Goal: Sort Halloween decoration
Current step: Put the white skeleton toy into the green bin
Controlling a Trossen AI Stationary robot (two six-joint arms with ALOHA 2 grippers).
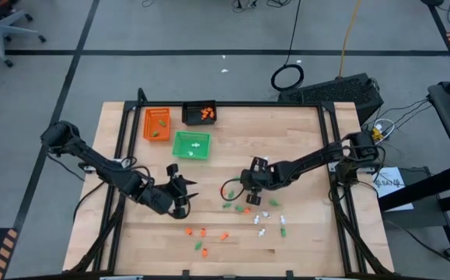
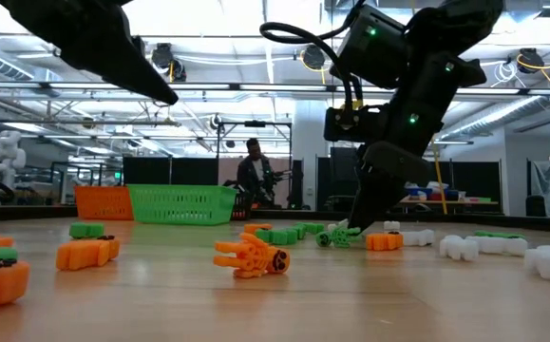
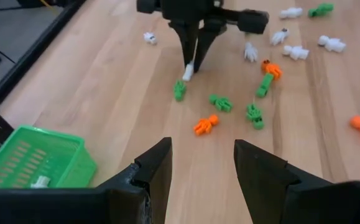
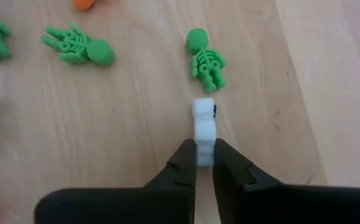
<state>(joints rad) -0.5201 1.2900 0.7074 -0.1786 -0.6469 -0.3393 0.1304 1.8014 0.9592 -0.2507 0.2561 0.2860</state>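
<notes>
Wooden tabletop point(image 1: 302, 155) under a lab ceiling, bare toward its right edge, scattered with tiny orange, green and white skeleton pieces across the near middle. Right gripper point(image 4: 204, 163) down at the board, jaws pinched on a white skeleton point(image 4: 203, 127), gripping its lower half with the head end poking out past the tips; seen from across the table as the same white piece point(image 3: 188, 73) caught low between dark fingers. Best lifted straight up first, slowly, since the hold sits near one end and could let the piece pivot or slip; a green skeleton point(image 4: 206, 60) lies just beside it and should be left undisturbed. Left gripper point(image 3: 201, 165) hovering left of centre, jaws apart, holding nothing. Three trays at the far left: orange tray point(image 1: 156, 124), black tray point(image 1: 199, 113), green tray point(image 1: 191, 146), the last already holding a white piece, so probably the destination. Open board between the right gripper and that tray, though the left arm waits close to the path.
</notes>
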